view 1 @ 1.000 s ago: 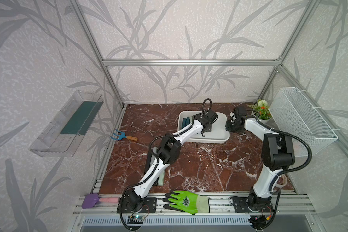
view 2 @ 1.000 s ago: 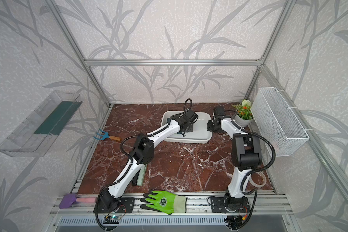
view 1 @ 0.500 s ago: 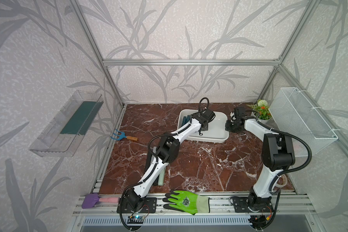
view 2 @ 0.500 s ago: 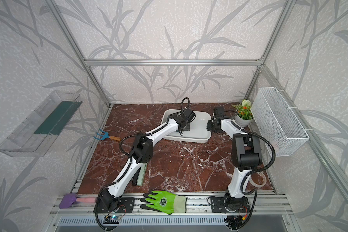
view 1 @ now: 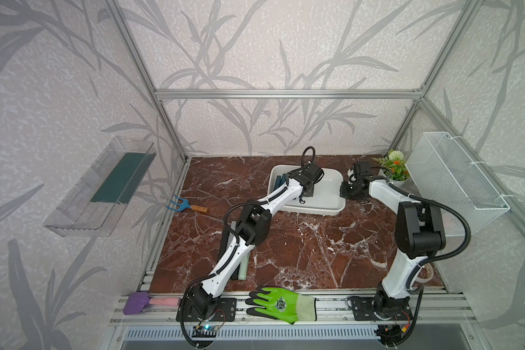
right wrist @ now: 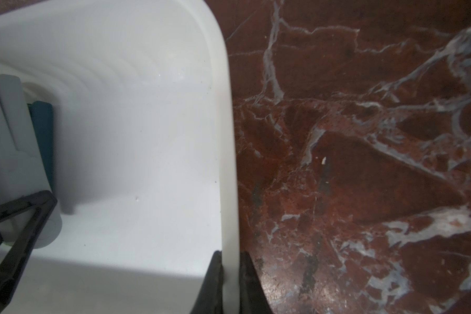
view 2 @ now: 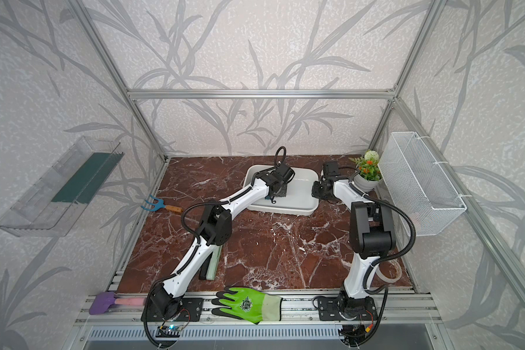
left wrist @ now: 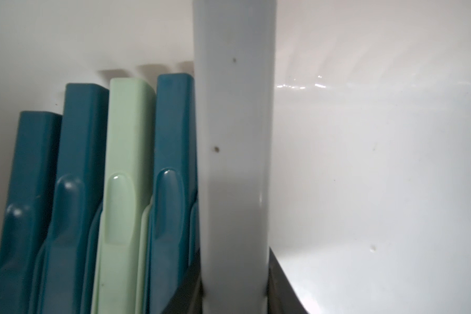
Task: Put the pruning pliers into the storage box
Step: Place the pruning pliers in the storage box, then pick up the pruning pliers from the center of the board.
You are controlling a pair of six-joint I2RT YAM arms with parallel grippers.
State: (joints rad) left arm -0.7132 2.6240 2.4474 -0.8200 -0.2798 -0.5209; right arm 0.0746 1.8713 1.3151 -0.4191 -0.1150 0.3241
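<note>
The white storage box (view 1: 328, 189) (view 2: 299, 194) stands at the back of the marble table. Several teal pruning pliers (left wrist: 172, 130) and a pale green one (left wrist: 128, 130) lie side by side at its left end (view 1: 281, 181). My left gripper (view 1: 308, 192) (left wrist: 234, 251) is inside the box, its jaws against both sides of a grey pruning plier (left wrist: 234, 122) beside that row. My right gripper (view 1: 344, 189) (right wrist: 231, 254) is shut on the box's right rim (right wrist: 227, 163). More pliers (view 1: 243, 268) (view 2: 212, 268) lie on the table, partly hidden under the left arm.
A blue hand rake (view 1: 185, 206) lies at the table's left edge. A purple trowel (view 1: 140, 303) and a green glove (view 1: 281, 304) rest on the front rail. A potted plant (view 1: 394, 171) and a wire basket (view 1: 455, 178) are at the right; a clear bin (view 1: 103, 185) hangs left.
The left gripper has shifted slightly inside the box, with the grey plier between its jaws. The right arm has not moved.
</note>
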